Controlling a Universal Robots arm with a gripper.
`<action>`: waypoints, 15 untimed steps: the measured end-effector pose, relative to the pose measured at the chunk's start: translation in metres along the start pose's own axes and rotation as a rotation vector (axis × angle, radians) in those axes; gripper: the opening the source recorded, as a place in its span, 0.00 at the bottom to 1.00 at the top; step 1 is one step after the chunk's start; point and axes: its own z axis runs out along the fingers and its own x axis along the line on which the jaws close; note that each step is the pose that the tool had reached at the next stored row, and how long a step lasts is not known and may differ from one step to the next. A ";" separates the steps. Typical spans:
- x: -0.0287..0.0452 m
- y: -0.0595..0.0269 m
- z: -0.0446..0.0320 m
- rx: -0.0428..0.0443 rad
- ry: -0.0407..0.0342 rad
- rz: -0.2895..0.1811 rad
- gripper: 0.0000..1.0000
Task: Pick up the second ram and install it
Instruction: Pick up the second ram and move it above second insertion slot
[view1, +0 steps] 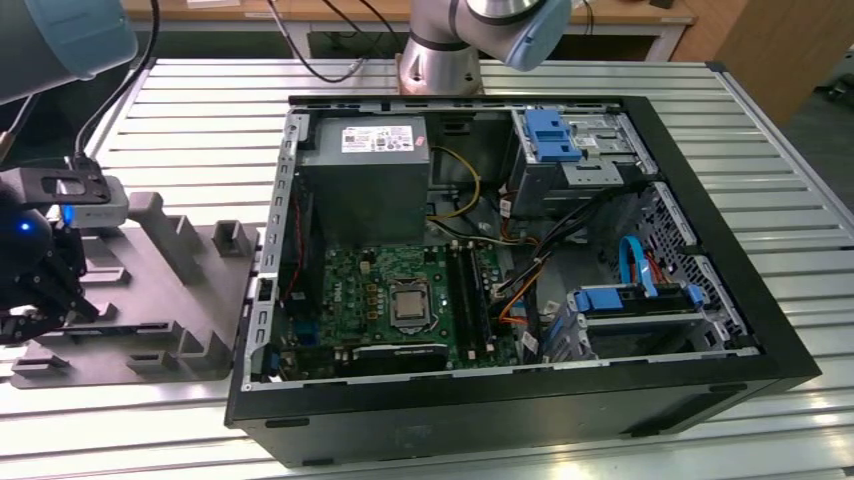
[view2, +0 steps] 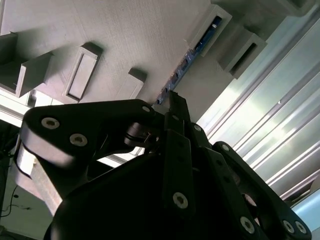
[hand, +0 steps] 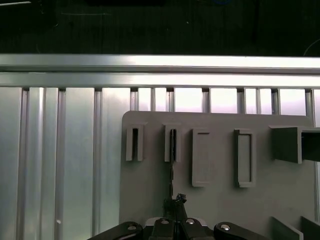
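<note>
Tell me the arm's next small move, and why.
Probably a short straight lift: the tool appears closed on the second ram, which sits edge-on in a slot of the grey fixture plate, so rising squarely should free it without binding.

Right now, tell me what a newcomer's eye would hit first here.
The open black computer case takes the exterior view's centre, its green motherboard and grey power supply exposed. On that view's left lies a grey fixture plate, where the black pincer is closed on the second ram standing in a slot.
</note>
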 end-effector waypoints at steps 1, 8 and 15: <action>0.0001 0.0005 0.0008 -0.0001 0.0001 -0.001 0.10; 0.0003 0.0022 0.0040 -0.0001 0.0025 -0.003 0.10; 0.0003 0.0022 0.0040 0.0000 0.0037 -0.003 0.17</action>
